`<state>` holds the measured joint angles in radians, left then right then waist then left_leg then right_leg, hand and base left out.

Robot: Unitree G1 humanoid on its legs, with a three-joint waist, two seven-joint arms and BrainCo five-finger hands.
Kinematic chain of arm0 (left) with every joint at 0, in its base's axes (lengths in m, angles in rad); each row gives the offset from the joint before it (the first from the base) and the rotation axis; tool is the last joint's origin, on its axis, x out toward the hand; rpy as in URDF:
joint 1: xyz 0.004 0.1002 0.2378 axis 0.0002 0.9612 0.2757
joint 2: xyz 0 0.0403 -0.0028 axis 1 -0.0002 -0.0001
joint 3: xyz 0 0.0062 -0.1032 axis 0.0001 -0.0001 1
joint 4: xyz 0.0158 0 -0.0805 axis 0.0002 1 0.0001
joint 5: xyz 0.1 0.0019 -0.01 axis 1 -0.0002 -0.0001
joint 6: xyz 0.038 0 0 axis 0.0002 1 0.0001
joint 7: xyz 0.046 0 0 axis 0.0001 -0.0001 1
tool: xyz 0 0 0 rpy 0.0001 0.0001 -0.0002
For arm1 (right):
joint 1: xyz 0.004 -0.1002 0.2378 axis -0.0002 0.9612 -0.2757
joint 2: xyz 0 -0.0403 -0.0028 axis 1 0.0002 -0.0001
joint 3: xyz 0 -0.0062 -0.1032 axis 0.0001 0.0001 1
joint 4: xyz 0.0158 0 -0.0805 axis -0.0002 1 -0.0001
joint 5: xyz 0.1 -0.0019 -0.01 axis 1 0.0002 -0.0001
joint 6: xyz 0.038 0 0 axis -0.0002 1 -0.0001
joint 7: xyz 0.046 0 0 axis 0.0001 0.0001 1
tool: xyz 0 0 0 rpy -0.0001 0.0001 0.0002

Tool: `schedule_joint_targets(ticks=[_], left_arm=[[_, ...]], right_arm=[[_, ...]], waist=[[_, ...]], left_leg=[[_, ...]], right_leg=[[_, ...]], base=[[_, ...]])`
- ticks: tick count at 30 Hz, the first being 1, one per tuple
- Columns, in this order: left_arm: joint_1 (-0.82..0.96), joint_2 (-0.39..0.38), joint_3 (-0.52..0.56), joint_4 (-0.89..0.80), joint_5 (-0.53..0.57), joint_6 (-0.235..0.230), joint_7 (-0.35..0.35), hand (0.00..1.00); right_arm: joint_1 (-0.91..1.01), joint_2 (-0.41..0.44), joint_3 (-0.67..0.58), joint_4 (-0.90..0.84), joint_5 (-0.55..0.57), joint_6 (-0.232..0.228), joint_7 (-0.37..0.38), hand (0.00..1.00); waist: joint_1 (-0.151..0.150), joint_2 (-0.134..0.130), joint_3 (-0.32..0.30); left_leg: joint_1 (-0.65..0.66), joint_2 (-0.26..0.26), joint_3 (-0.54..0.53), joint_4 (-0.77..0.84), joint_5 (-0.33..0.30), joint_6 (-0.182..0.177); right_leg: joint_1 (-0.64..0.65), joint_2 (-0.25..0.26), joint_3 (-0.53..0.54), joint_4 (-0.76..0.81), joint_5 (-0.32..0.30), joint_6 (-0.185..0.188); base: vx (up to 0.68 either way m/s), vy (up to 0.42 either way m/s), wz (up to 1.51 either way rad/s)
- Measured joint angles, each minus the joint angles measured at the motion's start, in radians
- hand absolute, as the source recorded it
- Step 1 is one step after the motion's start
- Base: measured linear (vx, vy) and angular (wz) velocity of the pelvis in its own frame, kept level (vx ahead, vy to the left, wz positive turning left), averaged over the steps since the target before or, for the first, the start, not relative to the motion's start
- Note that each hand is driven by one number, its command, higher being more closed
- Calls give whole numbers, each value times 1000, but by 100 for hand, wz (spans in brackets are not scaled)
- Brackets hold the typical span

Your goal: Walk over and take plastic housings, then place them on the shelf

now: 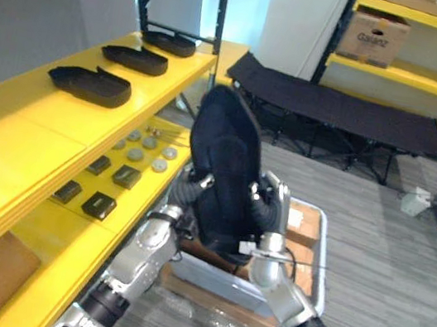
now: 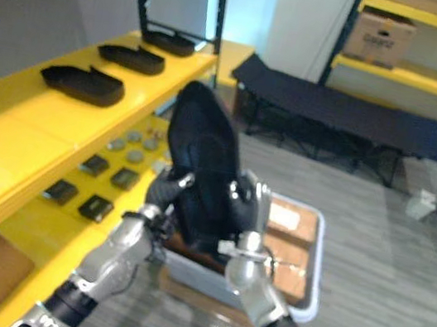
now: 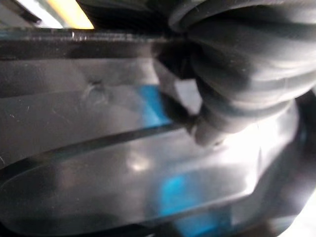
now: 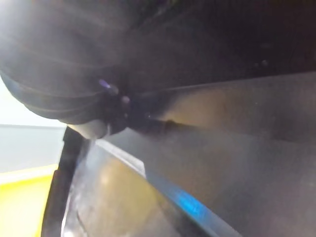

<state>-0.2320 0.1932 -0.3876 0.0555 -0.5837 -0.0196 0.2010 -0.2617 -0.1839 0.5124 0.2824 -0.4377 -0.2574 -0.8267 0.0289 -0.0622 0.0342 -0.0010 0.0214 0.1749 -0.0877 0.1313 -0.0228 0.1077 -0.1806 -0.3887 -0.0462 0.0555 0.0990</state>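
Flanking an upright black plastic housing (image 1: 221, 147) are left hand (image 1: 188, 191) and right hand (image 1: 272, 214); both grip it. Yellow shelf (image 1: 40, 127) stands left.

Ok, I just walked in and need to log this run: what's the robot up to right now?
The robot holds one black plastic housing between its left hand and right hand, raised on end above a grey bin. The yellow shelf stands on its left, with three more housings lying in a row on its top board. The held one has not reached the shelf yet.
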Motion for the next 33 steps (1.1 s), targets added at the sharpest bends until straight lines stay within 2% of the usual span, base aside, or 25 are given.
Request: schedule_joint_targets(ticks=[1, 2, 6, 8, 11, 15, 21, 25, 27, 29, 30, 31, 33], left_arm=[[-2, 5, 0, 7, -15, 0, -15, 100], [-4, 10, 0, 10, -34, 1, -22, 100], [-4, 38, 0, 17, -99, -9, -57, 100], [-4, 40, -1, 25, -152, -29, -68, 100], [-4, 41, -1, 27, -187, -47, -75, 100], [-4, 41, -5, 28, -188, -70, -76, 100], [0, 41, -2, 28, -182, -77, -74, 100], [19, 6, 15, 7, -10, -97, 7, 100], [50, -29, 25, -35, 164, -112, 109, 100], [79, -60, 47, -60, 288, -115, 181, 100], [99, -91, 69, -70, 398, -115, 240, 100], [102, -96, 72, -73, 417, -115, 256, 100], [121, -126, 114, -86, 532, -115, 350, 100]], right_arm=[[0, -2, 2, 0, 0, 0, 0, 100], [0, -3, 4, 0, 0, -1, 0, 0], [0, -5, 23, -4, -1, -29, 7, 0], [0, -8, 25, -13, -2, -53, 20, 0], [0, -17, 25, -38, 15, -62, 50, 0], [0, -22, 31, -39, 31, -82, 53, 0], [0, -21, 38, -40, 31, -84, 54, 0], [1, -12, 38, -36, 31, -72, 66, 0], [5, 6, 36, -30, 33, -59, 75, 0], [6, 23, 29, -22, 32, -45, 85, 0], [16, 36, 27, -16, 33, -40, 85, 0], [19, 39, 26, -17, 34, -40, 84, 0], [47, 55, 16, -16, 54, -39, 82, 0]], waist=[[0, 0, 0], [-1, 0, 0], [-8, 1, 0], [-9, 1, 0], [-11, 4, 1], [-13, 16, -2], [-13, 28, -8], [-13, 28, -8], [-12, 30, -7], [-11, 37, -2], [-9, 44, -1], [-9, 46, -1], [-9, 55, 3]], left_leg=[[0, 0, 0, 0, 0, 0], [0, 0, 1, 0, 0, 0], [0, 0, 2, 2, 0, 0], [0, 0, 3, 4, -1, 0], [0, 0, 4, 4, -1, 0], [0, 0, 6, 4, -1, 0], [2, 1, 8, 4, -1, 0], [4, 1, 8, 0, -1, 0], [5, 1, 8, -1, -1, 0], [13, 0, 8, -1, -1, 0], [21, -1, 11, -1, -1, 0], [21, -1, 11, -1, -1, 0], [21, -2, 10, -2, -1, 0]], right_leg=[[0, 0, 0, 0, 0, 0], [0, 0, 0, 0, 0, 0], [-1, 0, 1, 0, 0, 0], [-1, -1, 2, 0, 0, 0], [-1, -1, 2, 0, 0, 0], [-2, -1, 4, 0, 0, 0], [-1, -1, 5, 0, 0, 0], [1, -1, 5, 1, 0, 0], [2, -1, 5, 1, 0, 0], [1, 3, 4, 14, -6, -6], [1, 0, 4, 23, -13, -8], [1, 0, 4, 24, -13, -8], [-2, -1, 3, 32, -17, -8]], base=[[0, 0, 0], [0, 0, 0], [0, 0, 0], [0, 0, 0], [0, 0, 0], [0, 0, 0], [0, 0, 0], [0, 0, 0], [0, 0, 0], [-1, 3, -2], [-1, 11, -3], [0, 0, 0], [0, 0, 0]])
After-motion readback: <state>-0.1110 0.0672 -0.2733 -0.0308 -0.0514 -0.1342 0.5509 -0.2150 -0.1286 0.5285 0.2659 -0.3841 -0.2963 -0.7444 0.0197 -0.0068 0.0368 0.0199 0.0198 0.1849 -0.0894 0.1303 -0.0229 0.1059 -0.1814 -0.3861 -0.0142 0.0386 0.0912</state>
